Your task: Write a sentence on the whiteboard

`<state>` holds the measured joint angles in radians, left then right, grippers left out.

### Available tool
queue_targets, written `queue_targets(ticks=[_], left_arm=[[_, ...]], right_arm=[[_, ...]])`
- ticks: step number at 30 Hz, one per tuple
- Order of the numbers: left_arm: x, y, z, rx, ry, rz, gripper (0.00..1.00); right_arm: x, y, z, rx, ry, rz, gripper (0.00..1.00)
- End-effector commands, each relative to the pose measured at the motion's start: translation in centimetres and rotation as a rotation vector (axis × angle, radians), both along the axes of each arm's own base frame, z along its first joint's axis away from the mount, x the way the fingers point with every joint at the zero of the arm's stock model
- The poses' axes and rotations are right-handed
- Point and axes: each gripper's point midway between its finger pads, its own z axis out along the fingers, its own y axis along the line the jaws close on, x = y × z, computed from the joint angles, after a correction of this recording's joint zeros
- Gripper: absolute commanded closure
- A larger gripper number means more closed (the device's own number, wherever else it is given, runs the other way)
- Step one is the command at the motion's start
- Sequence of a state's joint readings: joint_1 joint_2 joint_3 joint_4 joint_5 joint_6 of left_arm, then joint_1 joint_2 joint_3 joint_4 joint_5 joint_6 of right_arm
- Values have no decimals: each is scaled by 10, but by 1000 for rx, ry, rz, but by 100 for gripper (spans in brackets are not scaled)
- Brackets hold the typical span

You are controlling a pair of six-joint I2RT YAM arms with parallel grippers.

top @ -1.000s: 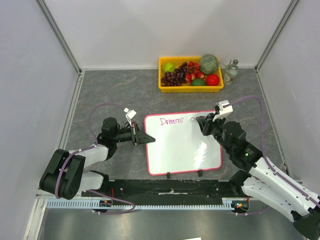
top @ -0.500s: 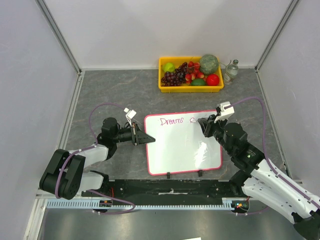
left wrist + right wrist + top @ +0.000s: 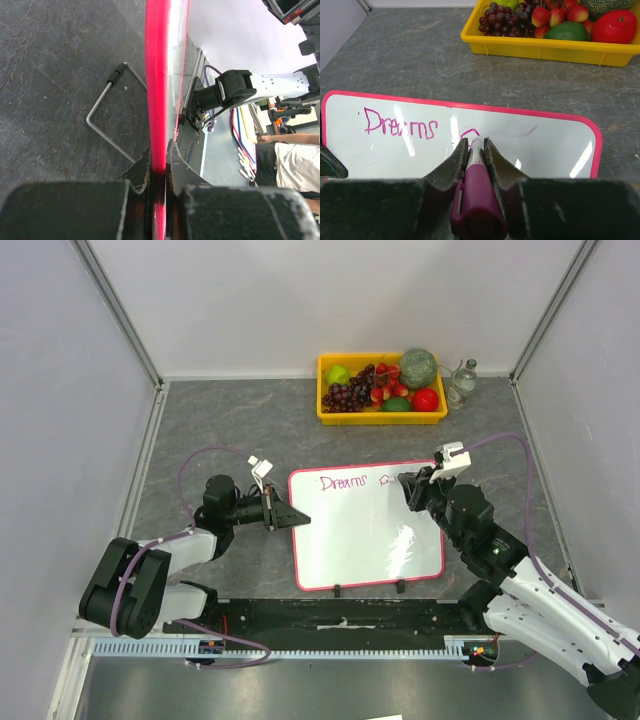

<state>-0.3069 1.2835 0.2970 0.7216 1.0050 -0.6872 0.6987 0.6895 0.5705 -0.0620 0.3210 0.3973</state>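
Observation:
The whiteboard (image 3: 365, 535), white with a pink-red rim, stands propped at a slant in the middle of the table; it also shows in the right wrist view (image 3: 545, 145). The sentence (image 3: 343, 482) reads "Dreams" in magenta at the top left, with a fresh curved stroke to its right (image 3: 470, 133). My right gripper (image 3: 412, 484) is shut on a magenta marker (image 3: 476, 190), tip on the board just right of the word. My left gripper (image 3: 300, 517) is shut on the board's left rim (image 3: 157, 85), pinched between the jaws.
A yellow tray (image 3: 382, 417) of grapes, strawberries, melon and other fruit stands at the back, with a small glass bottle (image 3: 462, 380) to its right. A bent metal wire (image 3: 107, 112) lies on the grey table by the board. Grey walls enclose the table.
My right gripper has moved slightly right along the top of the board, adding a new stroke after "Dreams". My left gripper has stayed clamped on the rim.

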Motion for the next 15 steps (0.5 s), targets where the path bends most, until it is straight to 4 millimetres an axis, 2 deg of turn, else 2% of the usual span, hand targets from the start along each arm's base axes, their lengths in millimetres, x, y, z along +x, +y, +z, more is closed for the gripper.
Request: queue_targets(ticks=[1,15], left_arm=[[4,7,-29,89,-59,34,98],[4,7,-29,88,-58,32,98]], right_arm=[[7,-4,17,19,-36,-49,100],[8,-9,17,14,-39,-69,100]])
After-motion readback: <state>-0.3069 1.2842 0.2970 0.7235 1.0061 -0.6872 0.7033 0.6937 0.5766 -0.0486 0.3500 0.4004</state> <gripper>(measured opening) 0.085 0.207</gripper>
